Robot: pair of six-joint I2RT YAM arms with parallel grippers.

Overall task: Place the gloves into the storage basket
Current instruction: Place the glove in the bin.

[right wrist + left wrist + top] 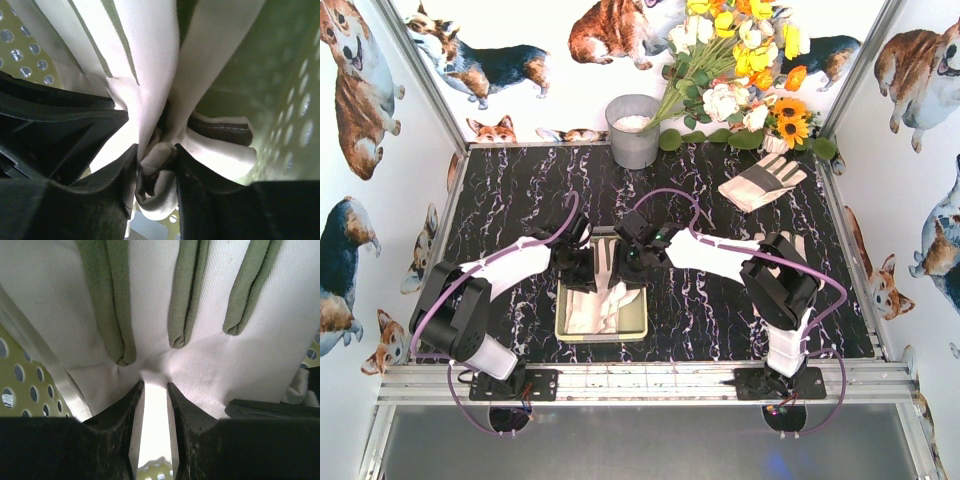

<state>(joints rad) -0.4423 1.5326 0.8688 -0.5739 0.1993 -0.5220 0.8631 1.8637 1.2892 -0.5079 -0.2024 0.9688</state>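
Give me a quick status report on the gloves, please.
Left claw shut, right claw opening on one glove at storage basket. Second glove out by flowers. No obstruction seen.

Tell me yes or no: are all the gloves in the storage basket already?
No, one glove lies on the table near the flowers, outside the storage basket.

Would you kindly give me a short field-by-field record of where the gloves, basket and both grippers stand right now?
basket: pale yellow-green perforated plastic basket, between the two arms
held glove: cream work glove with grey-striped back, hanging into the basket
left gripper: shut on held glove's pale fabric
right gripper: opening on bunched fabric of held glove
loose glove: another striped work glove, flat on the black marbled table, back right
bucket: grey metal bucket, back centre
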